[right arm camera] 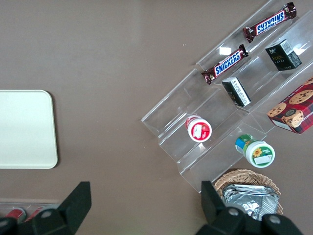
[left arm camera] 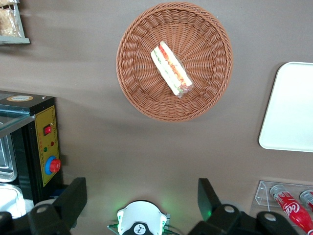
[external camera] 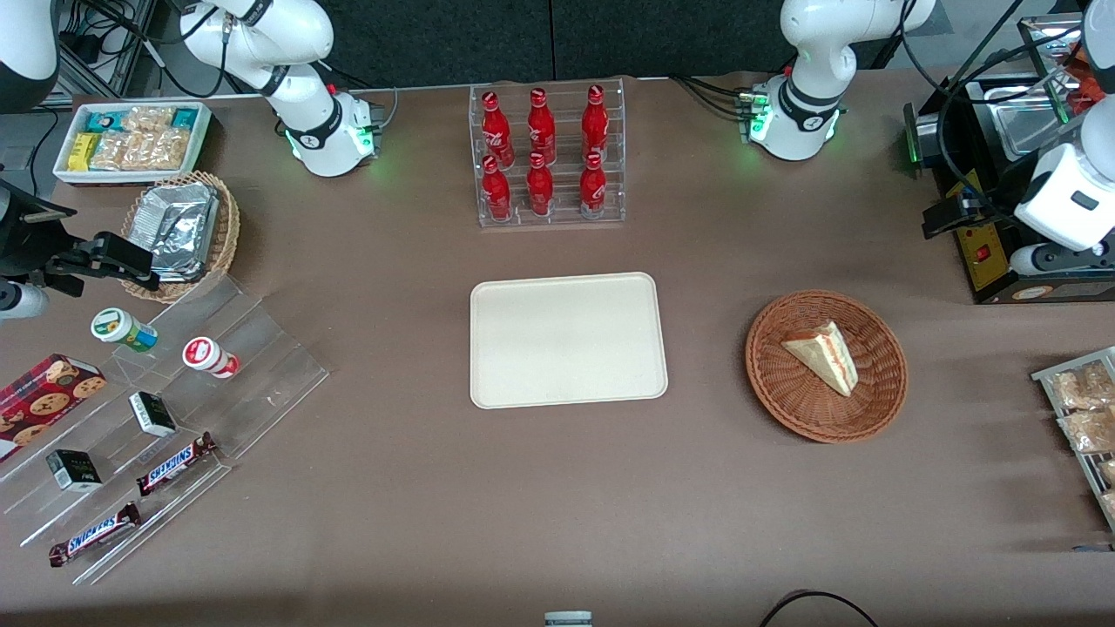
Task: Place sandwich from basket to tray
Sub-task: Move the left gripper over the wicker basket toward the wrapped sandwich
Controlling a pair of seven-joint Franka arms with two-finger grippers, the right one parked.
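The sandwich [external camera: 823, 355] [left arm camera: 170, 68], a white bread wedge with red, orange and green layers, lies in the round reddish-brown wicker basket [external camera: 784, 401] [left arm camera: 132, 93]. The cream tray [external camera: 566, 340] [left arm camera: 293, 107] lies flat beside the basket, toward the parked arm's end, with nothing on it. My gripper [external camera: 945, 219] [left arm camera: 142, 188] hangs high above the table at the working arm's end, farther from the front camera than the basket and well apart from it. It is open wide with nothing between its fingers.
A black machine with a yellow control panel [external camera: 980, 252] [left arm camera: 46, 147] stands just under the gripper. An acrylic rack of red bottles [external camera: 549, 157] stands farther back than the tray. A rack of snack packets [external camera: 1080, 418] sits at the working arm's table edge.
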